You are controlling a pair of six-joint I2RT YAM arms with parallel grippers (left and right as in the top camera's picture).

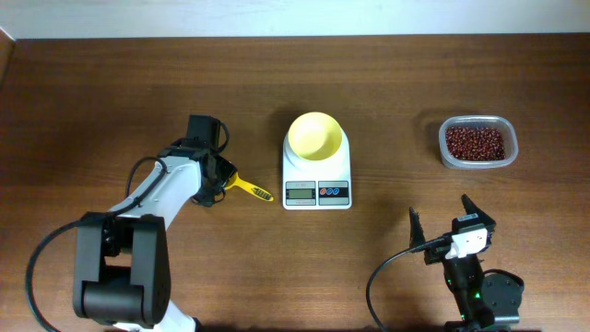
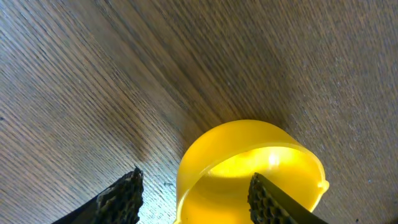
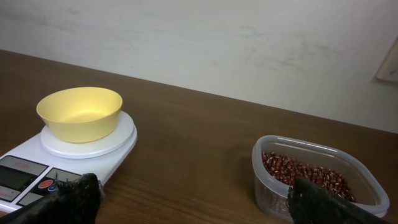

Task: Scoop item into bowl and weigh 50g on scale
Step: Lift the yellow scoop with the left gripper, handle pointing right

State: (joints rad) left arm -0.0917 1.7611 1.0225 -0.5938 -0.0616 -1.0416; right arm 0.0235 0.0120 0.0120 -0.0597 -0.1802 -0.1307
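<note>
The pale-yellow bowl stands empty on the white scale at mid-table. The item, tiny dark red-brown beans, fills a clear tub at the right. A small yellow scoop lies left of the scale, its handle pointing at the scale. My left gripper is down over the scoop's cup, open. One finger overlaps the cup; the other stands apart from its wall. My right gripper hovers open and empty near the front edge.
The clear tub sits at the far right, well apart from the scale. Bare wood lies between scale and tub. A pale wall runs behind the table's far edge.
</note>
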